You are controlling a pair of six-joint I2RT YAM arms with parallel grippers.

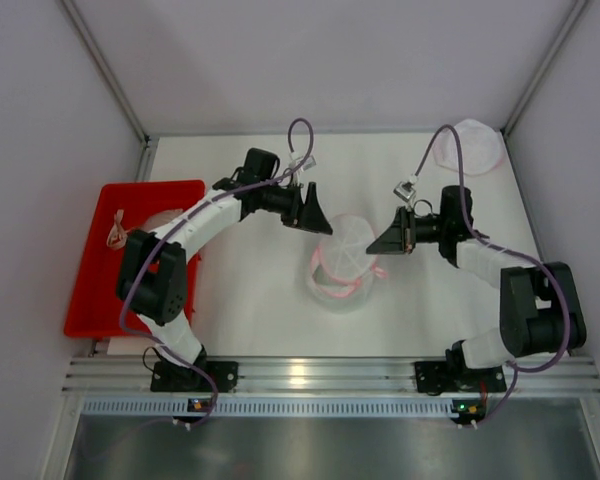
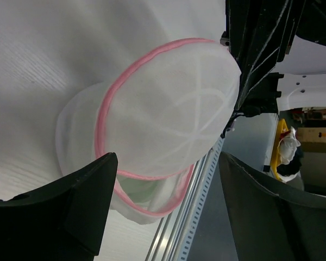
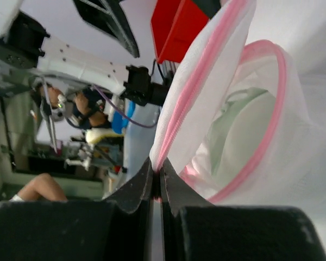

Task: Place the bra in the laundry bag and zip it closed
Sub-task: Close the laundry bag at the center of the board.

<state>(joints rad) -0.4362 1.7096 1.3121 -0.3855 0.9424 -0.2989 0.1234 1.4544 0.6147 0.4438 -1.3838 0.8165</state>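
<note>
A: From the top, where is the bag?

B: The bag (image 1: pixel 342 262) sits mid-frame on the counter (image 1: pixel 250 290), its pink rim up. The left hand (image 1: pixel 316 213) is just to its upper left, and the right hand (image 1: pixel 392 240) is at its right edge. A red tray (image 1: pixel 90 300) lies at the left, and a second mesh bag (image 1: pixel 470 145) at the upper right.

A: And the left wrist view?

B: The left hand's fingers (image 2: pixel 70 212) stand wide apart in the bottom corners, holding nothing. The bag fills the middle beyond them.

A: The right wrist?

B: At bottom centre the right hand is pinched tight on the bag's pink zip edge (image 3: pixel 195 92). The pale green bra (image 3: pixel 236 128) lies inside the bag, centre right.
</note>
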